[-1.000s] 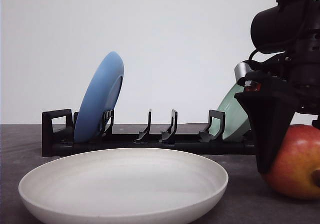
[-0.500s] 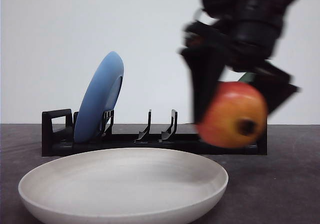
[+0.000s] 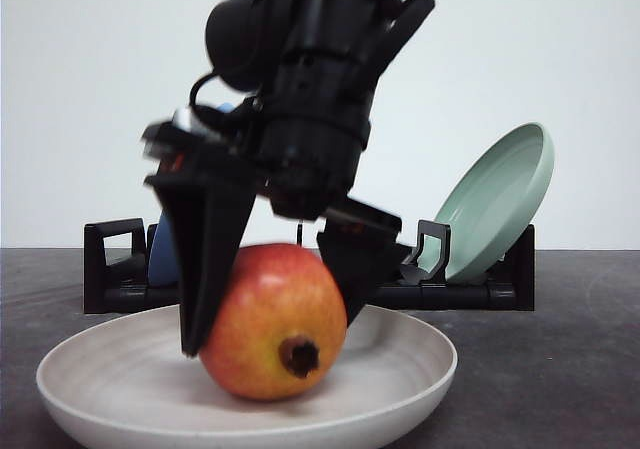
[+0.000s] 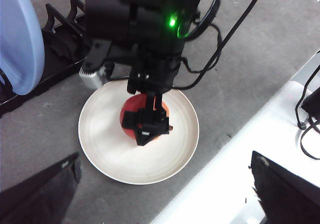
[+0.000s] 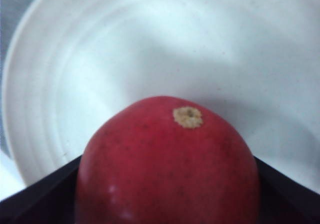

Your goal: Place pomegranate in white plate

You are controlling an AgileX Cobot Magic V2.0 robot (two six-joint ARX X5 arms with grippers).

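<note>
The pomegranate [image 3: 275, 324], red fading to yellow-orange with a dark calyx nub facing the camera, sits low inside the white plate [image 3: 90, 369], apparently touching its floor. My right gripper [image 3: 272, 327] is shut on the pomegranate, one black finger on each side. From the left wrist view, the right gripper [image 4: 145, 124] stands over the pomegranate [image 4: 129, 119] near the middle of the white plate [image 4: 110, 154]. The right wrist view has the pomegranate [image 5: 167, 169] between the fingers above the white plate [image 5: 150, 44]. My left gripper [image 4: 165, 159] hovers high, open and holding nothing.
A black dish rack [image 3: 110, 259] stands behind the plate. It holds a blue plate [image 4: 17, 39] on its left and a pale green plate [image 3: 500, 209] on its right. A white ledge [image 4: 280, 124] with cables borders the dark table.
My right gripper lifted the pomegranate from the table on the right, carried it left and lowered it into the white plate. The pale green plate is now uncovered.
</note>
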